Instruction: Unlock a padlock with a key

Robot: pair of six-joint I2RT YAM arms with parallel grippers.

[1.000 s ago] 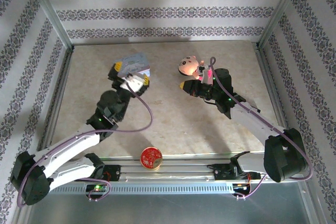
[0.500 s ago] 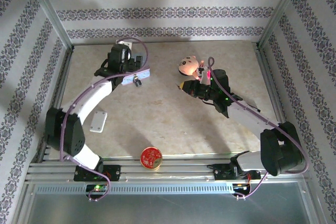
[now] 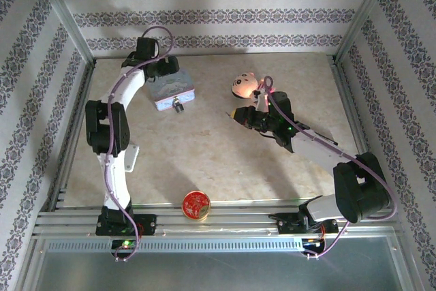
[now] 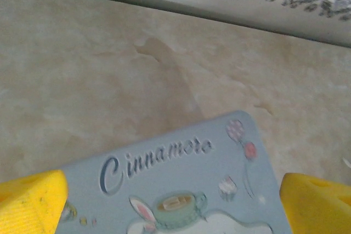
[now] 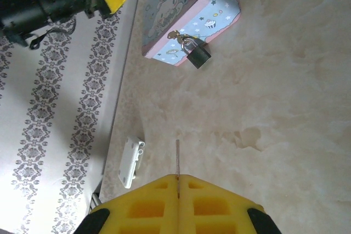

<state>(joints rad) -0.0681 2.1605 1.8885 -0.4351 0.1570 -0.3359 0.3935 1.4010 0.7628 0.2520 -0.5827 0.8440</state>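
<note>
The padlock (image 5: 197, 56), dark with a silvery shackle, hangs from the clasp on the front of the pale blue tin (image 5: 186, 15). It also shows small at the tin's near side (image 3: 177, 105). My right gripper (image 5: 179, 178) is shut on the key (image 5: 177, 157), whose thin blade sticks out of the yellow fingertips and points towards the padlock, well short of it. My left gripper (image 4: 173, 206) is open at the tin's far end, with one yellow finger (image 4: 30, 201) on each side of the lid (image 4: 181, 173). From above, this gripper (image 3: 162, 78) is at the back left.
A pig toy (image 3: 243, 85) lies just behind my right gripper (image 3: 238, 115). A round red tin (image 3: 195, 205) stands at the table's near edge. A small white plastic part (image 3: 127, 157) lies at the left beside the left arm. Metal frame posts and patterned walls enclose the table.
My left arm has swung from high and bent to stretched out towards the back left, its gripper now behind the tin. The tin now lies flat. My right gripper has barely shifted.
</note>
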